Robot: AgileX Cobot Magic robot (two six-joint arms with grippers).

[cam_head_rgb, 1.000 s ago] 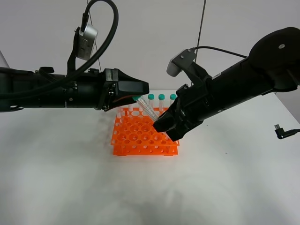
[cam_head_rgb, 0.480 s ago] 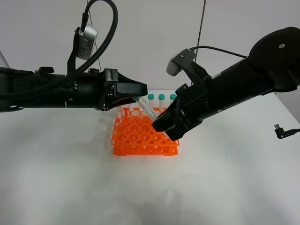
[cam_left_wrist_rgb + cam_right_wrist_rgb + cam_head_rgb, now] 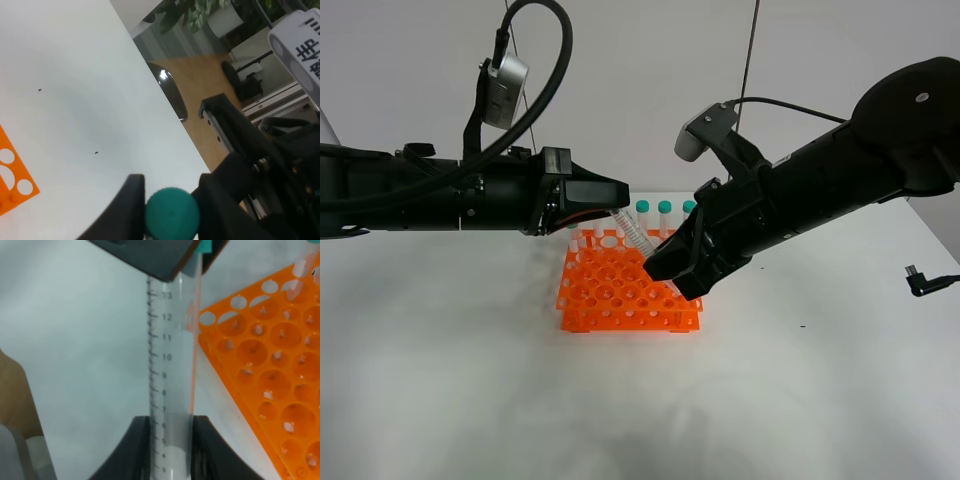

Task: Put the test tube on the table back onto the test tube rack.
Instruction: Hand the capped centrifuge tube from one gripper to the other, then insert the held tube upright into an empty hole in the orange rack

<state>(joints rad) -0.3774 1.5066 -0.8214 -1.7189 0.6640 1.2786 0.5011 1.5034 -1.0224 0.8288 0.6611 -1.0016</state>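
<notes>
The left fingers [image 3: 127,205], apart before, now pinch the teal cap [image 3: 172,214] of the test tube [image 3: 172,365], whose body the right fingers [image 3: 141,450] clamp.

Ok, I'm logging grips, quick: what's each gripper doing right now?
Left gripper: closed on the test tube at its teal cap.
Right gripper: closed on the same tube's body.

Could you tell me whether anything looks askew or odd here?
The test tube slants in mid-air near the test tube rack, clamped by both at once: left pincer on its teal cap, right pincer on its body. Nothing looks spilled.
</notes>
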